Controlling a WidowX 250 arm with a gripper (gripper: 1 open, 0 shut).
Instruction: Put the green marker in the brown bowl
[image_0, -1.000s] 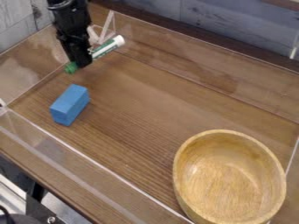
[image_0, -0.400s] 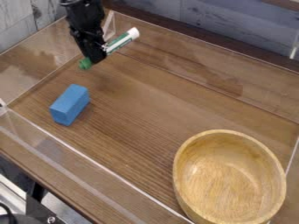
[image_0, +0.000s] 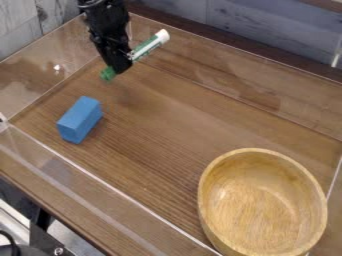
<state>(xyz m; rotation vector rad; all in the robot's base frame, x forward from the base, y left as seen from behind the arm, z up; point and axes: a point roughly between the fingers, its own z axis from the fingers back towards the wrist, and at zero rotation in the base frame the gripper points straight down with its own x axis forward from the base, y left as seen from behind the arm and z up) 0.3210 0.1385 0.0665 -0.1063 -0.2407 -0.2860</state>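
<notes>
The marker is in the gripper, near the back left of the table. The jaws are closed on its middle, so both ends stick out: the green end low on the left, the other end higher on the right. I think this slant comes from how it was taken from the table. It looks to be lifted off the wood, though I cannot be sure. The black arm comes from above and points almost straight down. The bowl waits at the front right, well apart and empty. The block lies between, nearer the gripper.
</notes>
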